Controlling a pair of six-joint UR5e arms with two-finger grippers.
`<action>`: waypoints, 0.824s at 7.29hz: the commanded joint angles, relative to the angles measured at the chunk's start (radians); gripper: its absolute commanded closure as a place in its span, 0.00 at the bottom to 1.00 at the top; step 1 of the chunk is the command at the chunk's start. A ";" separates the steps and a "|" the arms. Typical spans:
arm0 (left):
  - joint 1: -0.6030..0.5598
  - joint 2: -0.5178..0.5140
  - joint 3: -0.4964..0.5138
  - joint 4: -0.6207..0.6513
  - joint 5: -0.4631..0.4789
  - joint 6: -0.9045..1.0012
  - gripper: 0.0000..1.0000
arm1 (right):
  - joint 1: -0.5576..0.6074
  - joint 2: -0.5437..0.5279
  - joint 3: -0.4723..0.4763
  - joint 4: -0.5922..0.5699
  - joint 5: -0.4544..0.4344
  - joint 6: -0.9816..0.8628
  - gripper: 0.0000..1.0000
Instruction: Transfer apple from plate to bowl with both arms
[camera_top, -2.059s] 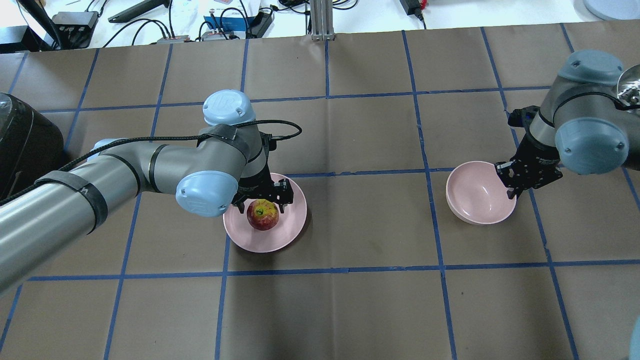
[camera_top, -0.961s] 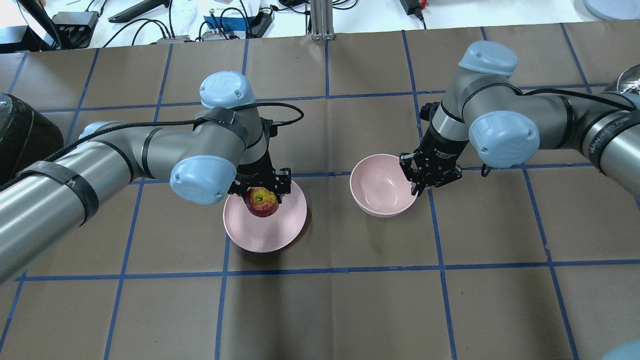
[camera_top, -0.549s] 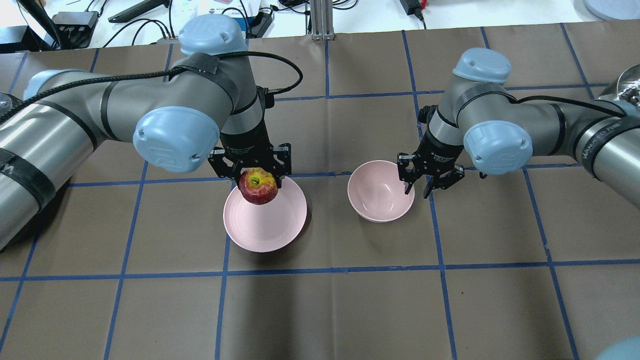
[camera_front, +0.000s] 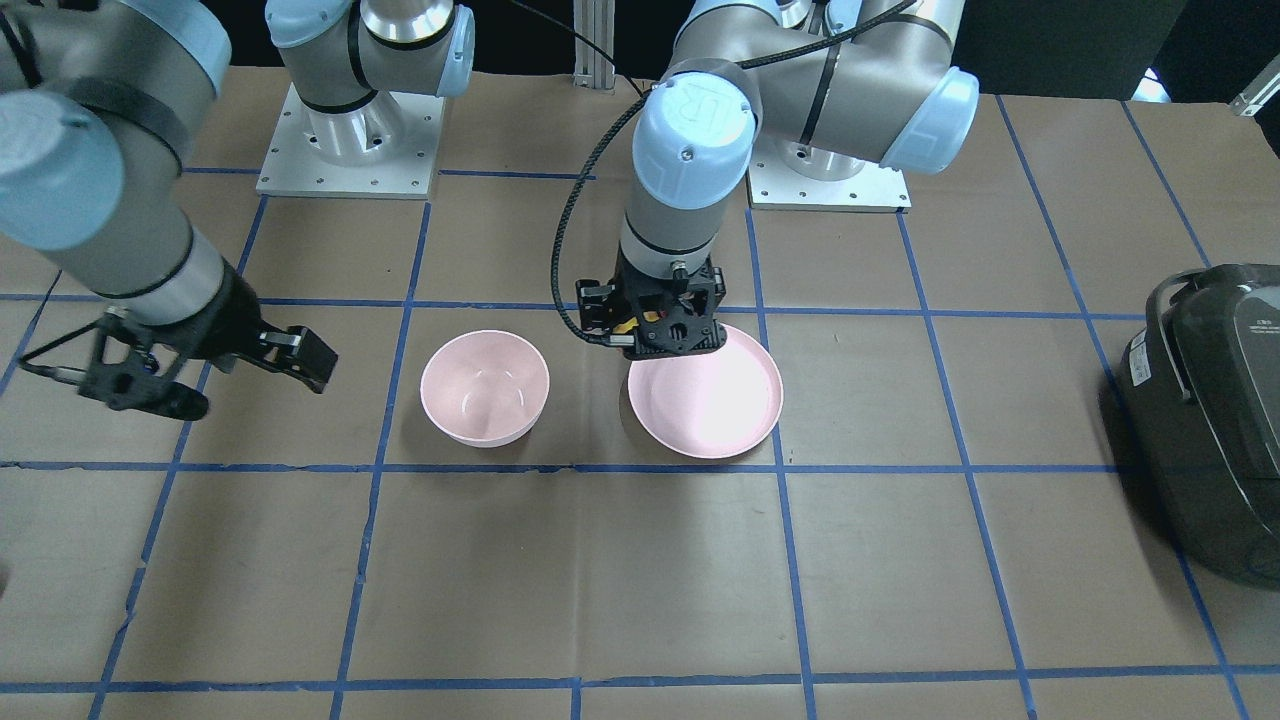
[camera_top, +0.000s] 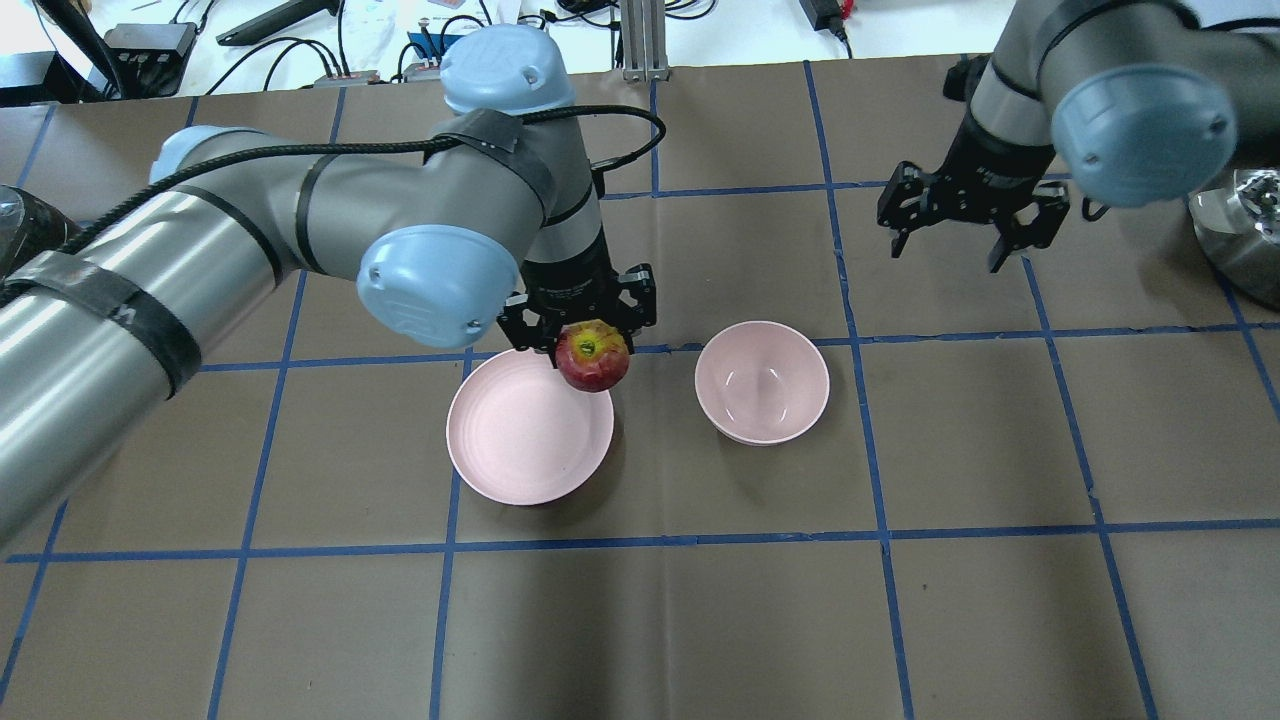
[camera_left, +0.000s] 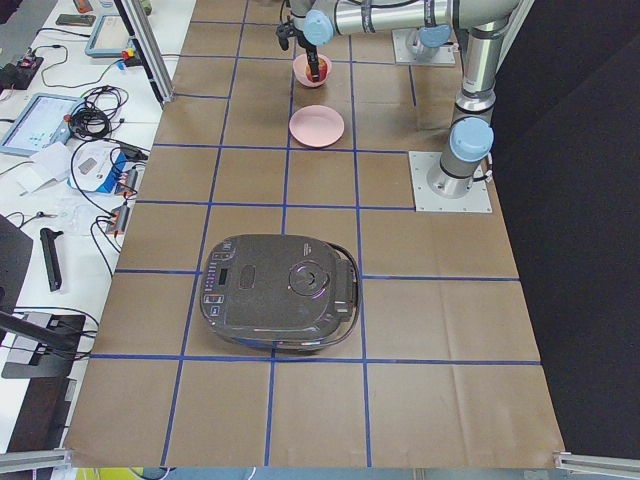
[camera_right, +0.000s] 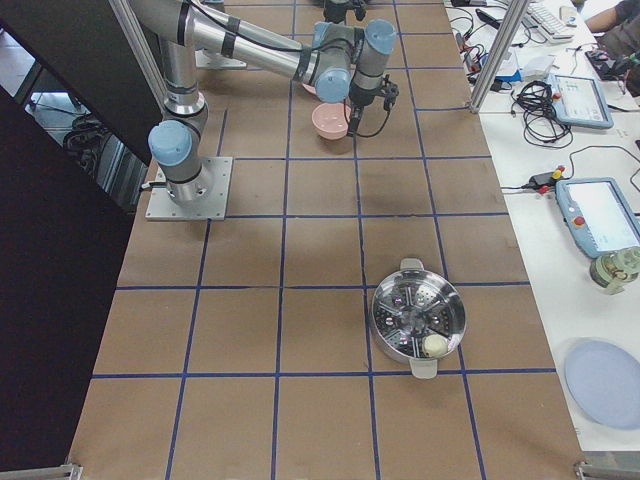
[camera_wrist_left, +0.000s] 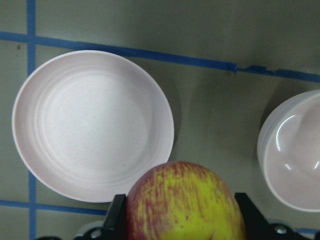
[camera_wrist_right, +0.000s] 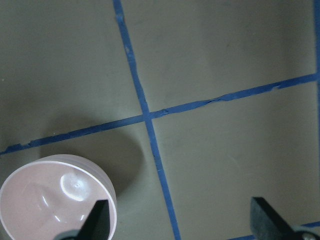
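Plate (camera_top: 505, 455): empty, lower centre of the overhead frame, flat on the bench (camera_top: 700, 620); has not shifted.
Bowl (camera_top: 762, 385): empty, just right of the plate and apart from it. Same spot as half a second ago; a second before that it was being hauled in from the right.
Apple (camera_top: 592, 356): off the plate, in the air over the plate's upper right rim. Has drifted right toward the bowl since the last frame.
Left fingers (camera_wrist_left: 248, 216): clenched on the apple, one on each flank.
Right fingers (camera_top: 1003, 250): released, spread wide on nothing. Were at the bowl's rim half a second ago; now lifted away to the upper right.
Reading: bowl positioning looks finished and the right arm is clearing out. Remaining, by my estimate: a short carry to the right, then let the apple go over the bowl.
Left wrist view: shows apple seated between both fingers, bare plate upper left, bowl rim at right edge. The overhead confirms that seating.
Front-facing view: wrist body hides the apple, bar a yellow glimpse.
Right wrist view: bowl lower left, only bench between the fingers.
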 joint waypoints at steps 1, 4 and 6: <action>-0.114 -0.164 0.091 0.150 -0.011 -0.235 0.49 | -0.033 -0.057 -0.130 0.066 -0.031 -0.028 0.00; -0.194 -0.326 0.227 0.175 -0.057 -0.461 0.48 | -0.026 -0.081 -0.135 0.065 -0.021 -0.022 0.00; -0.205 -0.305 0.216 0.089 -0.083 -0.454 0.47 | -0.026 -0.081 -0.133 0.069 -0.033 -0.021 0.00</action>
